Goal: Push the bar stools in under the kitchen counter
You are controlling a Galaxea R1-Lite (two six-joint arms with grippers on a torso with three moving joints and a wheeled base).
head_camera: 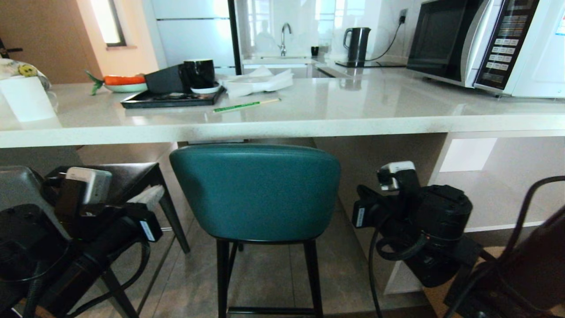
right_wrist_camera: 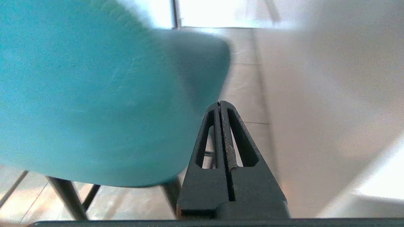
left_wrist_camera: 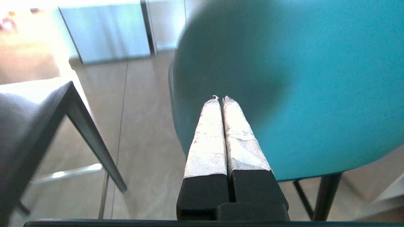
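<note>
The teal stool (head_camera: 255, 192) stood close against the counter (head_camera: 282, 128), its back just below the slab edge, so it looked nearly pushed in. The dark stool (head_camera: 128, 176) sat partly under on the left. The left gripper (left_wrist_camera: 221, 99) and right gripper (right_wrist_camera: 220, 104) flanked the teal back, fingers together, holding nothing

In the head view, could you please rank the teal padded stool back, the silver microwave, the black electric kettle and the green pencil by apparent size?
1. Teal padded stool back, though it is nearest the camera.
2. Silver microwave, cut off by the picture's edge, so its rank against the stool is unsure.
3. Black electric kettle.
4. Green pencil, long but very thin.
</note>
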